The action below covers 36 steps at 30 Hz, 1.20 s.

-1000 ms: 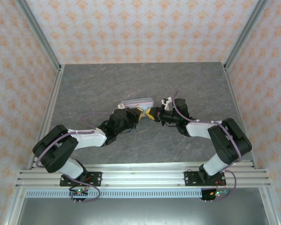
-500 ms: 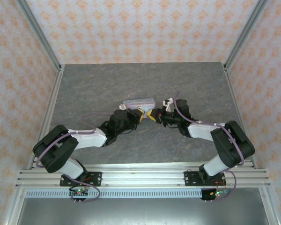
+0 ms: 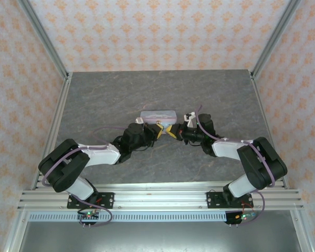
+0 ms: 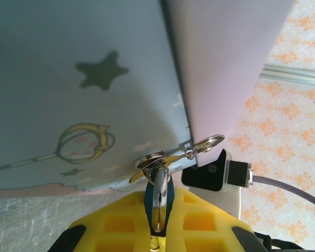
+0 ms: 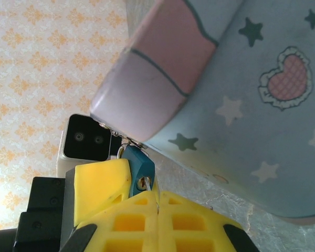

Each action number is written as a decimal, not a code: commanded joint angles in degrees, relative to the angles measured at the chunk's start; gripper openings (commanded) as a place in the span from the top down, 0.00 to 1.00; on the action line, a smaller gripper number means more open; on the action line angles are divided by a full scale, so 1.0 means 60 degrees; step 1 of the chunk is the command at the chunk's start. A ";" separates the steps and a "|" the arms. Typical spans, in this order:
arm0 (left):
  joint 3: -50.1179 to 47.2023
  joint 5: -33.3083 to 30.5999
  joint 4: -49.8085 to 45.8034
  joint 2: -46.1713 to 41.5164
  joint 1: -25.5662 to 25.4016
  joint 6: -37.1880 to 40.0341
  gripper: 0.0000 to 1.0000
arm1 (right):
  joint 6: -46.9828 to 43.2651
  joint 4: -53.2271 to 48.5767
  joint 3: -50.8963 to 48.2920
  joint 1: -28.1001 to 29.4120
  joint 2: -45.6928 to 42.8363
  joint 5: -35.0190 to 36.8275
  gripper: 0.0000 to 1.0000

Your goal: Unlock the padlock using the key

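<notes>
1 padlock (image 4: 169,193) between left gripper's (image 4: 157,220) jaws

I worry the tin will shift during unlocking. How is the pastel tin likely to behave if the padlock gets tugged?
The tin looks thin-walled and probably light, so it may slide on the table. The padlock is hooked through a small hasp, so tugs likely swing it first, then drag the tin.

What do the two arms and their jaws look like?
The left arm and right arm have white links and bulky black joints, each trailed by a lilac cable. The jaws are yellow, moulded with square pockets.
</notes>
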 commanded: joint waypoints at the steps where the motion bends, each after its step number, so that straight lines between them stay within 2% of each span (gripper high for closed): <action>1: 0.0216 0.1223 0.0945 0.0123 -0.0104 0.0480 1.00 | -0.0316 0.0543 -0.0120 0.0052 -0.0293 -0.0310 1.00; 10: 0.0213 0.1643 0.0672 -0.0274 0.0293 0.1271 1.00 | 0.0028 0.0649 -0.0535 -0.0028 -0.0698 0.0034 1.00; 15: 0.0162 0.1644 0.0811 -0.0455 0.0399 0.1352 1.00 | 0.0589 0.1356 -0.1008 -0.0029 -0.0873 0.0364 1.00; 25: 0.0169 0.1571 0.1859 0.0201 0.0399 0.0331 1.00 | 0.0365 0.1692 -0.1308 -0.0025 -0.0982 0.0562 1.00; 36: 0.0125 0.1413 0.1602 0.0203 0.0391 0.0388 1.00 | 0.0160 0.0811 -0.1127 -0.0045 -0.1578 0.0682 1.00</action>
